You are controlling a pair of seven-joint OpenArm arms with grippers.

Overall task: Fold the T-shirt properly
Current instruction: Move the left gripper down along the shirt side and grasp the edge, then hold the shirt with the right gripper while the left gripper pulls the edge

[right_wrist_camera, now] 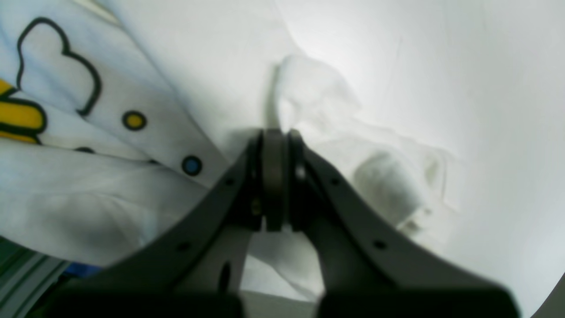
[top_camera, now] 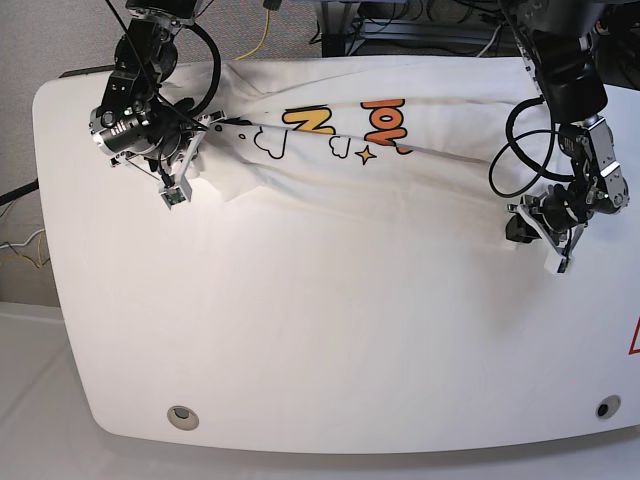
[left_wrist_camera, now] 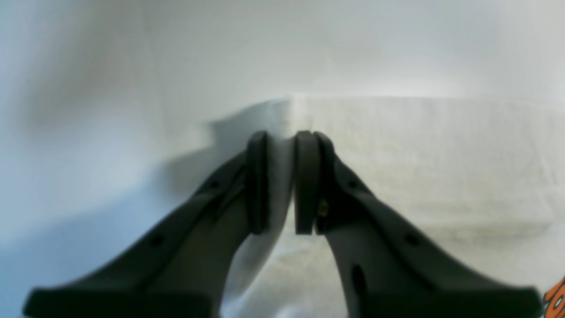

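The base view looks steeply down on the whole white surface (top_camera: 300, 380). Each wrist view sits close behind its jaws, facing shirt cloth also visible overhead.

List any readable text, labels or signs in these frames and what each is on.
"N": yellow cartoon letter, seen sideways in the base view, on the T-shirt chest print.
Orange letters beside it: folded over, cannot be read for sure.
Orange print scrap at the left wrist view's corner: cut off, unreadable.
Red triangle sign on the table at the base view's edge: cut off, unreadable.
Right wrist view: only cloud and dot shapes, no words.
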